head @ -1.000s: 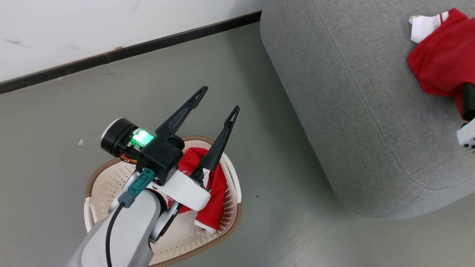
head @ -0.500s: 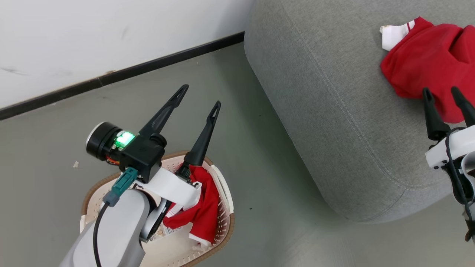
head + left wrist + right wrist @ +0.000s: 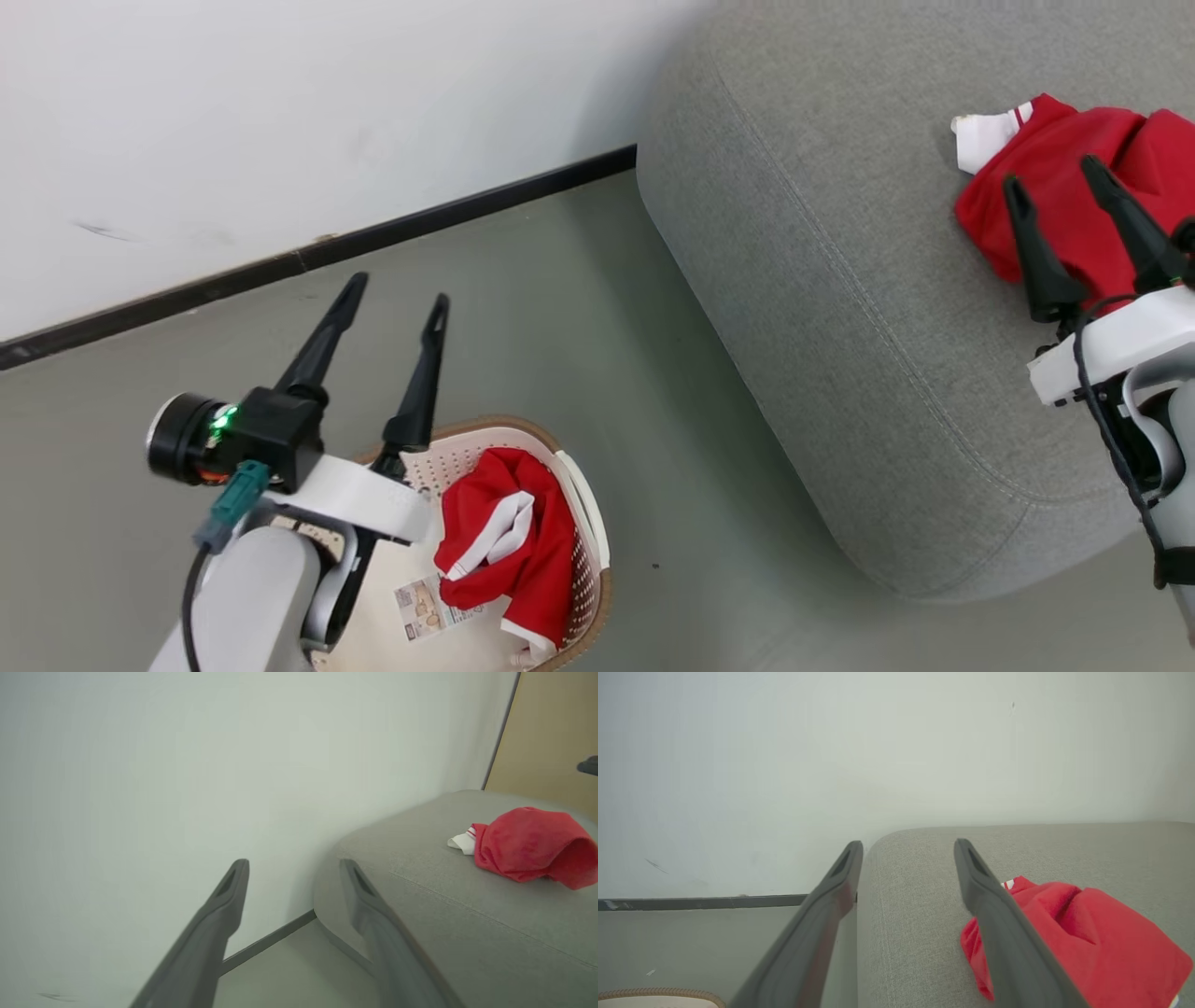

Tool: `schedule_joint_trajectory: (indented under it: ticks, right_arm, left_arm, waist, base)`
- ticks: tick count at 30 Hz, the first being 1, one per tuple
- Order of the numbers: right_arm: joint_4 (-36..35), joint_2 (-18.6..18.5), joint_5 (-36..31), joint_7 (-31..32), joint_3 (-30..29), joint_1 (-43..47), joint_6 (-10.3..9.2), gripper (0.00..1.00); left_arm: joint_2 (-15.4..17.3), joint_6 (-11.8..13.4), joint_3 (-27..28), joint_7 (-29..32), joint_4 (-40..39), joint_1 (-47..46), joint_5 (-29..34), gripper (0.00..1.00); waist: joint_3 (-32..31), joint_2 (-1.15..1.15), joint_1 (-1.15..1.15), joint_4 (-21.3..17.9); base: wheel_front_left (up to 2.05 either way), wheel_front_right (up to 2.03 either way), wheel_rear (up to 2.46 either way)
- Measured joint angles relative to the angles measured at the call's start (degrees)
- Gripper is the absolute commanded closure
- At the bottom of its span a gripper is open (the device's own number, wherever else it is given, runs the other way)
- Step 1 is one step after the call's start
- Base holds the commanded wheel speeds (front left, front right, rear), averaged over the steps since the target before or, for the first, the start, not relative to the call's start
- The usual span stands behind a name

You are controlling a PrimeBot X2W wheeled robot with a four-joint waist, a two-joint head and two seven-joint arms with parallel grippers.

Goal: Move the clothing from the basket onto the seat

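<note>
With our left gripper (image 3: 400, 289) and right gripper (image 3: 1052, 173) spread apart and empty, we should next grab the soft red cloth (image 3: 504, 551) in the cream plastic basket (image 3: 581, 499).

Bright even light, soft shadows, wrist views slightly blurred

The left end effector (image 3: 399, 289) stands at the lower left of the head view, its two long dark fingers (image 3: 317, 347) spread wide with nothing between them, pointing up and slightly right; behind them a black wrist block (image 3: 275, 439) shows a green light (image 3: 224, 417); below it a pale left forearm (image 3: 247, 597) carries a black cable (image 3: 188, 607); the right end effector (image 3: 1052, 173) rises at the right edge, jaws likewise wide and empty, fingers leaning up and left; a white right wrist bracket (image 3: 1111, 341) sits at their base; in both wrist views each pair of fingers stands clearly parted.
</note>
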Motion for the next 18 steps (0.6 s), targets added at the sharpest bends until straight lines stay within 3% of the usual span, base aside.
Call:
schedule_joint_trajectory:
  ticks: [18]
  right_arm:
    - [-4.8, 5.0, -6.0, 0.0, 1.3, 4.3, 0.00, 0.00]
  left_arm:
    - [1.2, 4.7, 8.3, -0.6, 2.5, 9.8, -2.9, 0.00]
  waist:
    - [-6.7, 0.00, 0.00, 6.3]
  base:
    - [0.00, 0.00, 0.00]
